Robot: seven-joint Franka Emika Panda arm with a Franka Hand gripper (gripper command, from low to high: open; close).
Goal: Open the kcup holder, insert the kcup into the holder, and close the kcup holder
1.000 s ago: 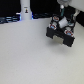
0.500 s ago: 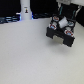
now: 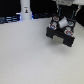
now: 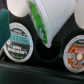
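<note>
The black kcup holder [image 3: 60, 36] stands at the exterior view's upper right, and my gripper [image 3: 62, 22] hangs right over it. In the wrist view its top is seen from above, showing rows of pods and one empty round slot [image 4: 48, 51]. The kcup [image 4: 53, 17], a whitish pod with a green top, is tilted just above that slot. My gripper [image 4: 47, 7] is open and not holding it, with a teal green finger on either side. I cannot tell whether the pod's tip touches the slot.
A pod with a dark green and white lid [image 4: 17, 41] sits beside the empty slot, and a red-patterned pod [image 4: 75, 53] sits on the other side. A tall white bottle-like thing [image 3: 25, 9] stands at the back of the pale table [image 3: 30, 57].
The arm stays over the holder; the gripper has turned and shifted a little since the earlier frames.
</note>
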